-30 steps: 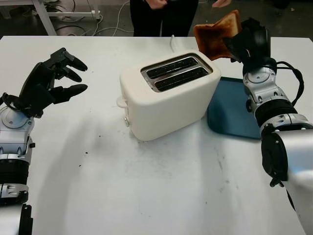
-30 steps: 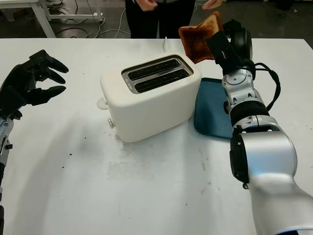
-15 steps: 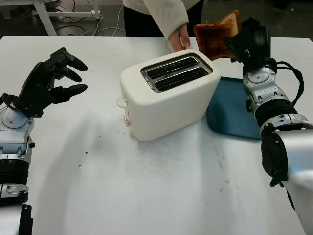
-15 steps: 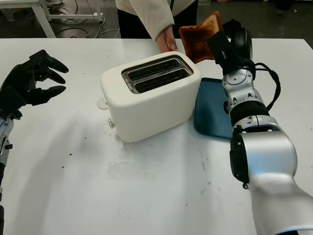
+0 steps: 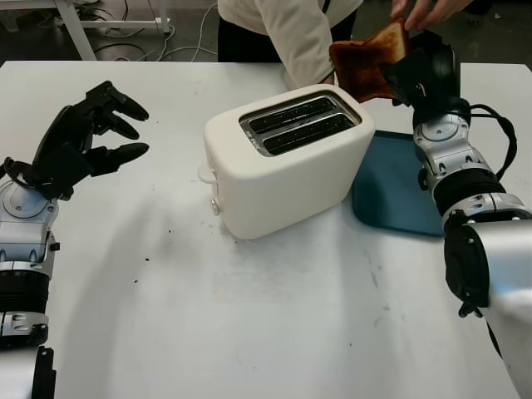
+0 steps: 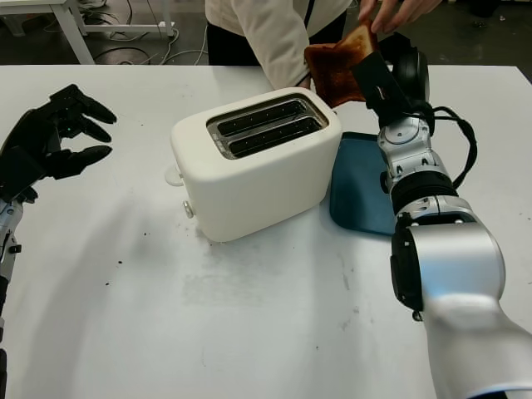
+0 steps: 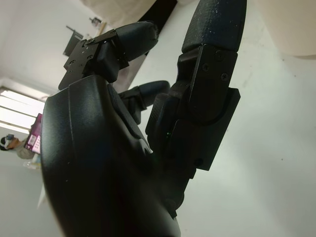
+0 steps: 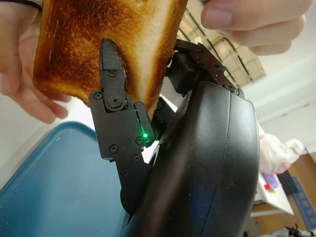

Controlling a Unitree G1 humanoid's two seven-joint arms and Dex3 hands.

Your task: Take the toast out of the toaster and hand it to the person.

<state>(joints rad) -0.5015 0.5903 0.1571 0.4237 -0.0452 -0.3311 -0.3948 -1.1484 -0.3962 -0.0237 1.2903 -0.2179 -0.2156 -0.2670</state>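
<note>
A white table (image 5: 249, 332) holds one cream two-slot toaster (image 5: 287, 162), which sits near the middle and serves as the reference for everything else. Both of its slots (image 5: 301, 123) face upward and look dark inside, with no bread standing in them. One dark teal tray (image 5: 397, 187) lies flat on the table just beside the toaster, on the robot's right side of it. There is one slice of toast (image 5: 367, 61), browned dark across its face with a paler crust edge, held in the air above and behind the toaster's right rear corner. The robot's right hand (image 5: 416, 71), black and three-fingered, is clamped on this slice: in the right wrist view one finger (image 8: 116, 106) presses against the browned face (image 8: 94, 44) while the slice stands upright out of the grasp. One person stands at the far side of the table behind the toaster, wearing a cream sleeve (image 5: 291, 25). Two of the person's hands are visible: one hand (image 5: 428, 10) reaches down from above at the top corner of the toast, its fingertips at the crust, and the other hand (image 8: 22, 74) shows beside the slice's far edge in the right wrist view. The robot's left hand (image 5: 83, 141) hovers above the table well apart from the toaster on its left side, holding nothing and open. A few dark crumbs (image 5: 170, 230) dot the table in front of the toaster.
</note>
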